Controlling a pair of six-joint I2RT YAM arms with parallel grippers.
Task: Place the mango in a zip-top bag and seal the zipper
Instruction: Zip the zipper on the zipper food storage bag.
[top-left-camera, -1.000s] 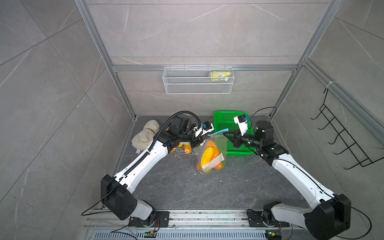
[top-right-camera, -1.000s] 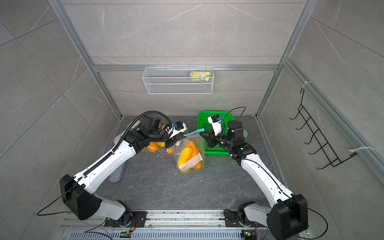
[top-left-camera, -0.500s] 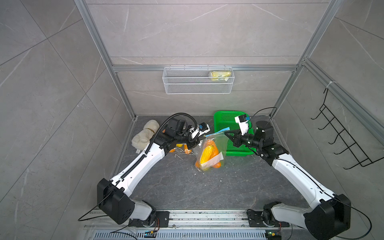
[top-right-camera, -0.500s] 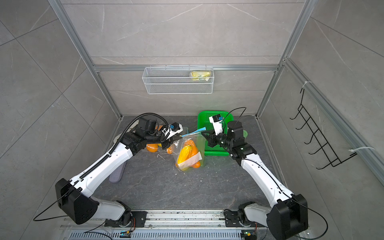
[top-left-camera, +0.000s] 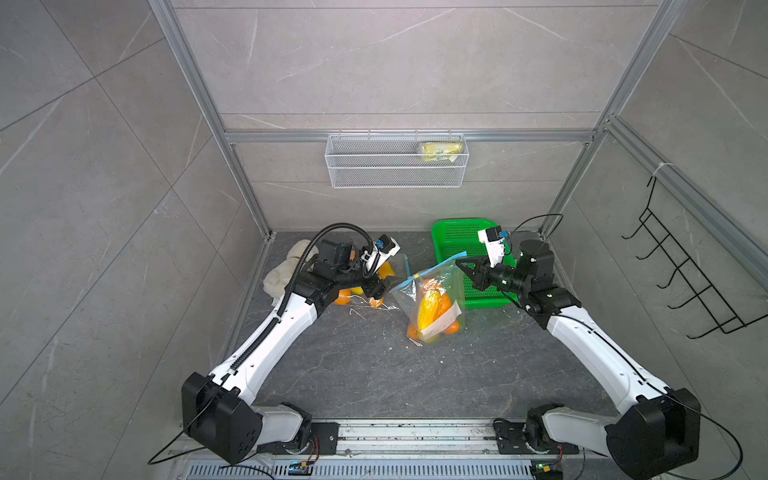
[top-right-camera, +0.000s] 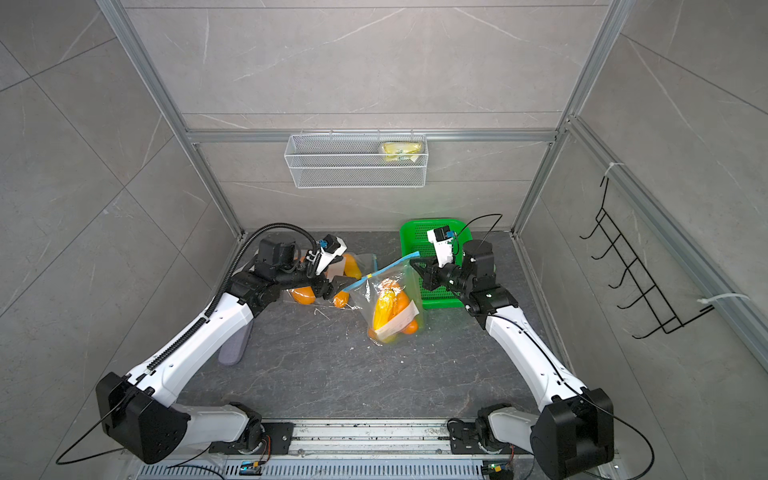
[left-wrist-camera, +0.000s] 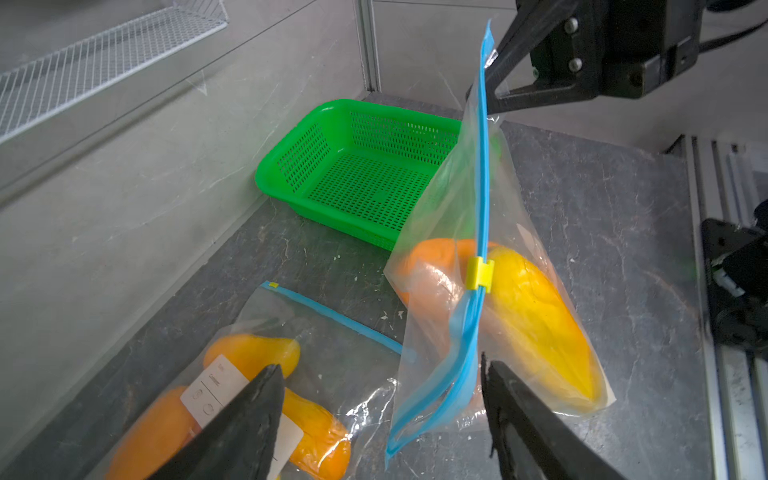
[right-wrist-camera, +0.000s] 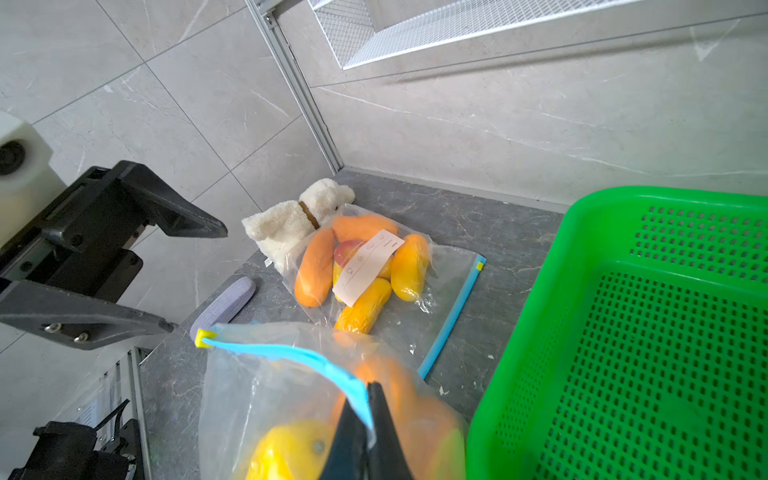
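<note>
A clear zip-top bag (top-left-camera: 442, 286) (top-right-camera: 399, 291) with a blue zipper strip hangs over the floor. It holds a yellow mango (top-left-camera: 428, 309) (left-wrist-camera: 540, 316) and orange ones. My right gripper (top-left-camera: 459, 264) (right-wrist-camera: 370, 386) is shut on the zipper strip at the basket end. The yellow slider (left-wrist-camera: 478, 272) (right-wrist-camera: 203, 337) sits partway along the strip. Past the slider the two strips hang apart. My left gripper (top-left-camera: 386, 286) (left-wrist-camera: 380, 365) is open, and the loose zipper end droops between its jaws without touching them.
A green basket (top-left-camera: 457, 232) (right-wrist-camera: 623, 332) stands behind the right gripper. A second bag of mangoes (top-left-camera: 361, 291) (right-wrist-camera: 365, 270) lies under the left gripper, beside a white plush toy (top-left-camera: 286, 270) in the corner. A grey-purple pad (top-right-camera: 235, 345) lies at the left edge. A wire shelf (top-left-camera: 395, 162) hangs on the back wall.
My left gripper, shut on the bag's zipper end before, has opened and let it go. That arm drew back to the left. The right gripper keeps its hold.
</note>
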